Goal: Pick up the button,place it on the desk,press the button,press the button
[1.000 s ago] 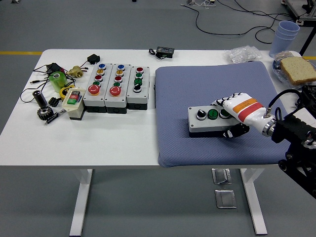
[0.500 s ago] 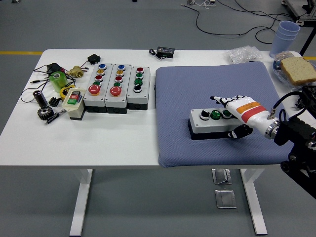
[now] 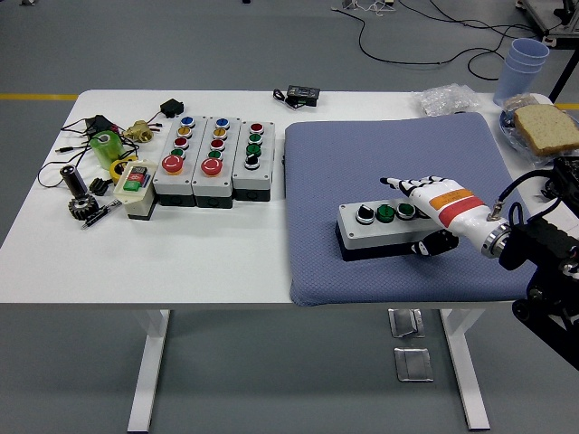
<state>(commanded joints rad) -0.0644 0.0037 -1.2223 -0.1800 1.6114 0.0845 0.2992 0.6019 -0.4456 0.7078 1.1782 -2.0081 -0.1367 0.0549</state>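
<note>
A grey button box [image 3: 375, 231] with a black knob, two green buttons and one more button on top lies on the blue mat [image 3: 362, 154] toward its front. My right hand [image 3: 422, 219], white with an orange and a red band, comes in from the right and is open over the box's right end. Its fingers [image 3: 398, 187] lie over the top and the thumb [image 3: 423, 246] is at the front face. The box lies flat on its black base. The third button is partly hidden by the fingers.
Three larger button boxes [image 3: 215, 158] stand side by side at the back left, next to a small cream box [image 3: 136, 185], tools and cables [image 3: 86, 194]. A black adapter [image 3: 301, 93], a plastic bag [image 3: 443, 98], stacked cups [image 3: 523, 63] and bread [image 3: 545, 127] sit along the back and right.
My right hand has moved the button box a little to the left and toward the mat's front edge, and is still at its right end.
</note>
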